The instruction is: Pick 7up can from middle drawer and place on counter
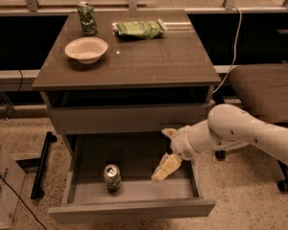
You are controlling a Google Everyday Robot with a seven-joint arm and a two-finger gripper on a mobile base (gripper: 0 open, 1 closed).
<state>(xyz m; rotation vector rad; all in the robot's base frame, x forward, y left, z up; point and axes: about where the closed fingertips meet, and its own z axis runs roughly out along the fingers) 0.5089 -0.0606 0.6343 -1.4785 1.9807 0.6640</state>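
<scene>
A grey cabinet with drawers stood on a speckled floor, seen from above and in front. Its middle drawer (134,209) was pulled out towards the viewer, showing a smooth grey inside. The only thing in it was the 7up can (112,177), a small silvery can with green markings. It stood upright near the front left of the drawer floor, pull-tab top facing up, apart from the drawer walls.

The robot's white arm (240,135) reached in from the right, over the drawer's right side. Its gripper (159,155) hung above the right half of the drawer, to the right of the can and not touching it. The two cream fingers (166,167) appeared spread apart, one high near the drawer front above (129,119) and one pointing down towards the drawer floor. The angle made the gap hard to judge. Nothing was held between them.

On the counter (149,66), the glossy grey-brown top of the cabinet, three things sat towards the back. A shallow cream bowl (86,49) rested at the left, and it looked empty. A darker green can (87,18) stood upright behind the bowl at the back left corner. A green snack bag (139,28) lay flat at the back centre.

A padded chair (264,87) stood to the right of the cabinet, behind the arm. Part of a cardboard box (2,190) showed at the lower left edge.
</scene>
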